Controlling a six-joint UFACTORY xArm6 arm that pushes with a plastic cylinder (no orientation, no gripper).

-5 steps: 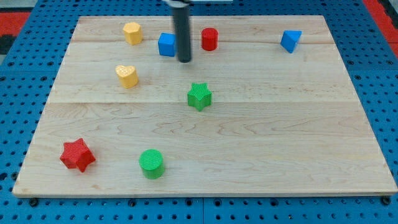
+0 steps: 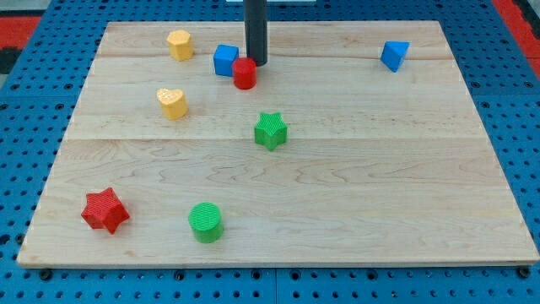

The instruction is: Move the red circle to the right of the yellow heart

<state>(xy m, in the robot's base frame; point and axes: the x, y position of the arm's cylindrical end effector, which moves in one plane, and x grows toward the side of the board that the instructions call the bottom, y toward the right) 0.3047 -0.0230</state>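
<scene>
My tip point(image 2: 256, 64) holds nothing, being a bare rod, and touches the red circle point(image 2: 245, 73) on its upper right; that circle sits up and right of the yellow heart point(image 2: 172, 102); pushing seems underway; next, nudge it downward level with the heart.

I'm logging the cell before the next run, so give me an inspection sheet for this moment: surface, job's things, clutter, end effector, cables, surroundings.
Surface: wooden board, flat, nothing spilled.
Job's things: red circle beside the blue cube, to the view's right of the yellow heart but higher up.
Clutter: yellow block, blue triangle, green star, green circle, red star.
End effector: my tip sits just above and right of the red circle; whether they touch cannot be told.
Cables: nothing seen.
Surroundings: blue pegboard around the board.
</scene>
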